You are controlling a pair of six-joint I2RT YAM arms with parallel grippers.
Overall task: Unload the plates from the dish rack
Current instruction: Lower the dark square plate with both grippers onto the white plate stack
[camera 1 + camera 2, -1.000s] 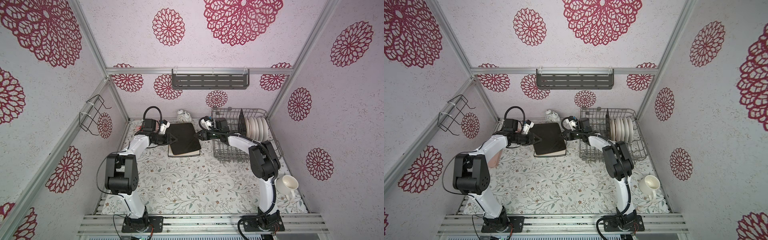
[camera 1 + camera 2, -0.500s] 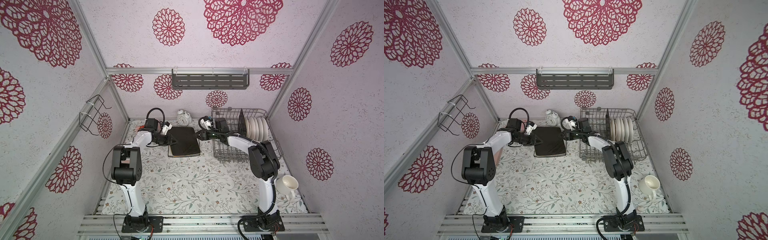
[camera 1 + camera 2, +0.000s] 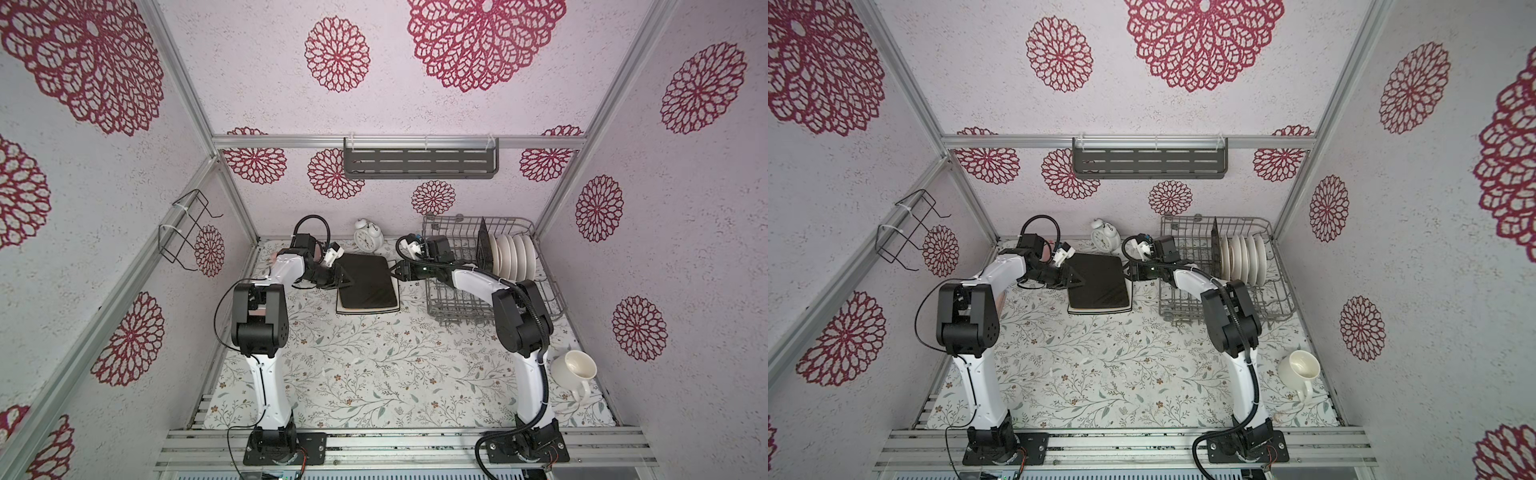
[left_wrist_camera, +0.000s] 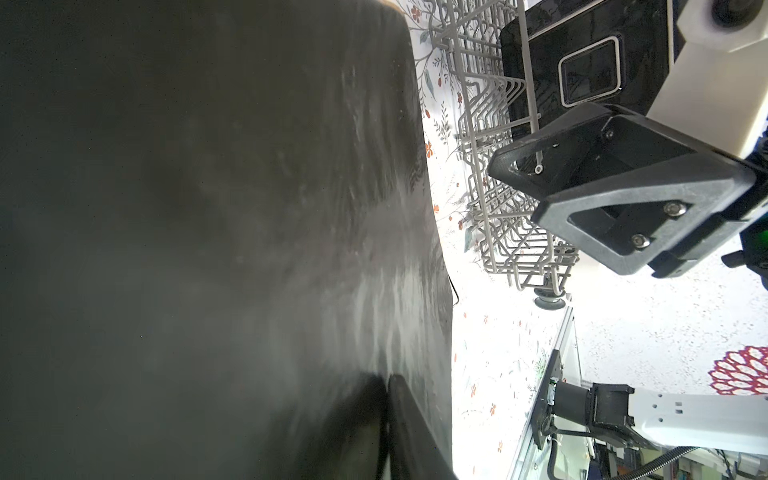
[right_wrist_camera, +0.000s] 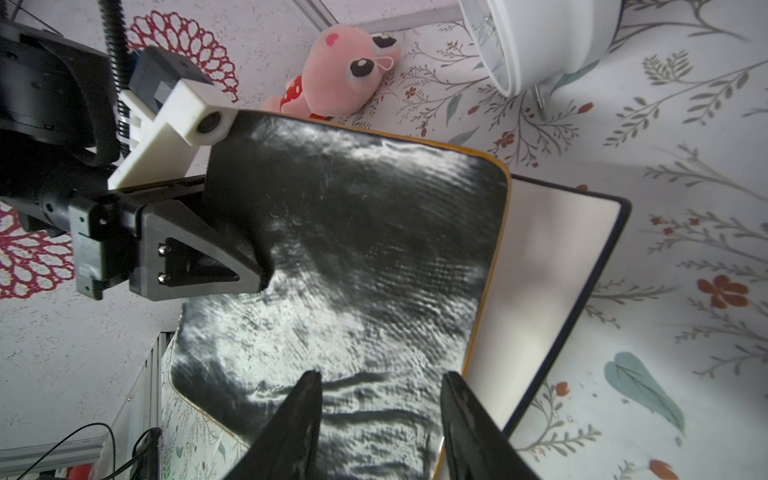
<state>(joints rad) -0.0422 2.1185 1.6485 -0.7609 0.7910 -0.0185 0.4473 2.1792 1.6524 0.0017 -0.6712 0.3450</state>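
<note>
Stack: the black plate (image 3: 368, 278) is being held face up over the white black-edged plate (image 5: 552, 266). Only the white one is resting on the table (image 3: 374, 365), just beside the dish rack (image 3: 461, 309).
Left gripper (image 3: 340, 279): it is pinching the black plate's left edge, with one finger lying on the dark face.
Right gripper (image 3: 397, 273): its jaws are standing spread at that plate's right edge and are gripping nothing.
Rack load: an upright square plate (image 3: 483, 245) and a row of round plates (image 3: 513, 257) are standing on edge in the rack's far right part.
Direction: in both top views, these are lying to the right of your right gripper, across bare tines, with the square plate coming first.
Axis: the row is running left to right, with rims pointing up and faces turned toward the gripper.
Nearer arm: your right arm is sitting beside the rack, and the left is working well apart from it.
Judgement: you are likely setting the black plate down next, onto the white one.
</note>
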